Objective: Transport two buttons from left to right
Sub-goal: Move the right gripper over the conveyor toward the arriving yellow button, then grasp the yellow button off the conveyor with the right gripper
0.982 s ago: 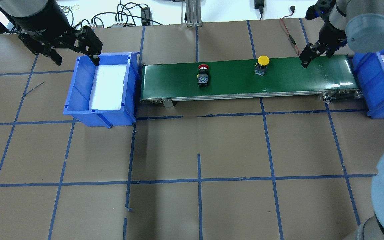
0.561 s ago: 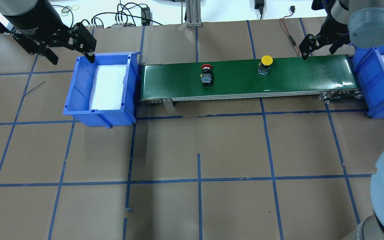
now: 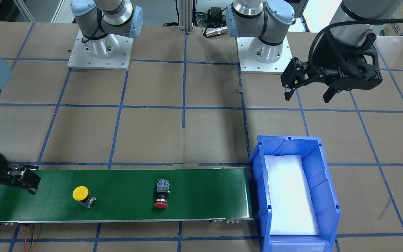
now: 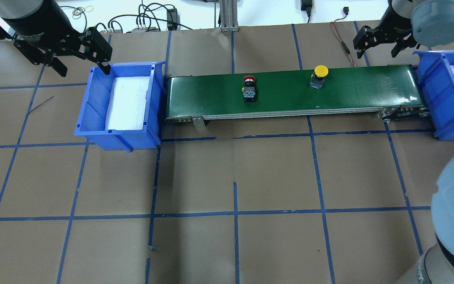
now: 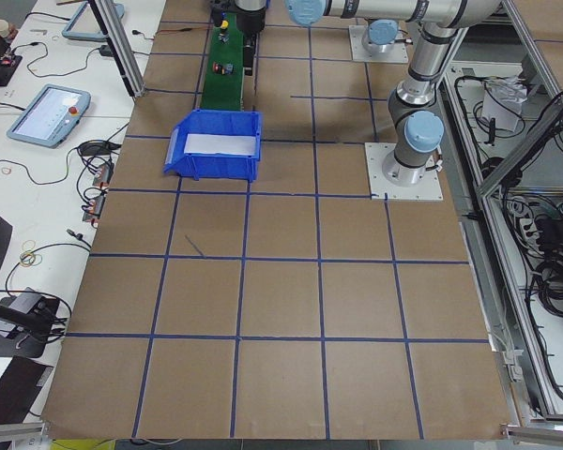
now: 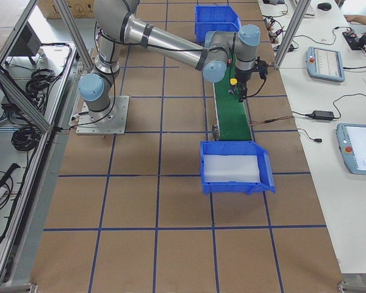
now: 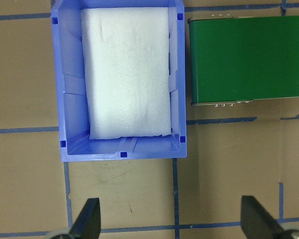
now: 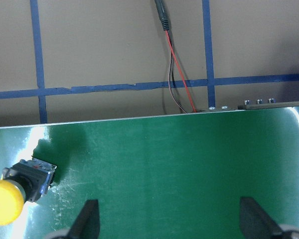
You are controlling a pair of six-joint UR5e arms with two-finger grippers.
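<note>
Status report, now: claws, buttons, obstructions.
Left claw open by left blue plastic bin. Right claw open near right end of green conveyor belt. Yellow-capped push-button switch and red-capped push-button switch on belt, untouched. No obstruction seen on belt.

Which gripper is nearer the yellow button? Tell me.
Right. The right gripper hangs over the belt, just right of the yellow button; the left gripper is far off by the left bin's far corner.

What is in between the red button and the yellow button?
Nothing but bare green belt: in the overhead view the red button and the yellow button sit apart with only belt between them.
</note>
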